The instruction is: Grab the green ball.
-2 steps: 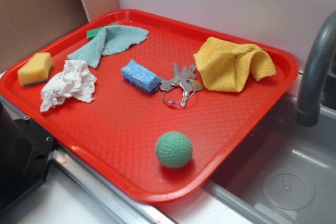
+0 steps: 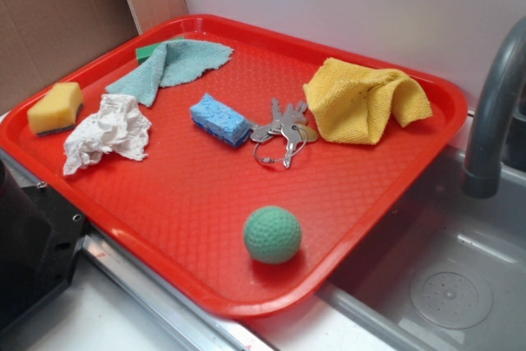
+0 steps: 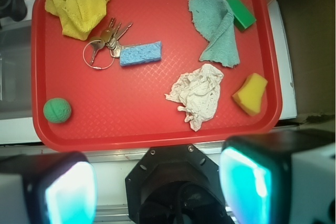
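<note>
Holding ball, keys, sponges, cloths: red tray (image 2: 394, 195) | green ball (image 2: 273, 235) near edge | jaws wide, empty

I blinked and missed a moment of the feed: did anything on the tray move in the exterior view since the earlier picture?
Nothing visibly changed. The green ball sits at the same spot near the front edge of the tray, untouched.

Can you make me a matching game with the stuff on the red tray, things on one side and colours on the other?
Things:
1. ball
2. bunched cloth near the tap
3. sponge block beside the keys
4. crumpled paper

Colours:
A. white
B. blue
C. green
D. yellow

Pairs: 1-C, 2-D, 3-B, 4-A
</note>
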`<state>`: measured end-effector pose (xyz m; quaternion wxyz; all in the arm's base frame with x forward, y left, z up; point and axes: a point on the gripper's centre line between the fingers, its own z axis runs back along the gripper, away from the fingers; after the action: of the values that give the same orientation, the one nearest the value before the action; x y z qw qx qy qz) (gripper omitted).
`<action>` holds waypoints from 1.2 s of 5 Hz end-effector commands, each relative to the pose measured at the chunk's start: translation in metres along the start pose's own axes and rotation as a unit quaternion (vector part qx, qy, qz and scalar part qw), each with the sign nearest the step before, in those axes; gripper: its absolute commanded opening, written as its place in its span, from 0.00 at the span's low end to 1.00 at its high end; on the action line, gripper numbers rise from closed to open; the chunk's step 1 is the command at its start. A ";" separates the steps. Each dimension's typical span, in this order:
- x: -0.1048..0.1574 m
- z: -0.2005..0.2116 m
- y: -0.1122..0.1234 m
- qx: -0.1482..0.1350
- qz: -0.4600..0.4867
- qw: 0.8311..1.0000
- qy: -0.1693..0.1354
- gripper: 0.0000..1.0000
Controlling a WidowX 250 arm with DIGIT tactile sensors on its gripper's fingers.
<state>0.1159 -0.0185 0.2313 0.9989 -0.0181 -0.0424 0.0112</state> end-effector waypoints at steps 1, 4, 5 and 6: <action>0.022 -0.068 -0.081 0.040 -0.241 0.970 -0.004 1.00; -0.008 -0.164 -0.140 0.039 -0.495 0.868 0.022 1.00; -0.012 -0.189 -0.143 0.017 -0.490 0.871 0.027 1.00; -0.018 -0.200 -0.144 0.002 -0.435 0.899 0.043 1.00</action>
<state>0.1285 -0.1688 0.0355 0.9067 0.0103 0.0057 -0.4215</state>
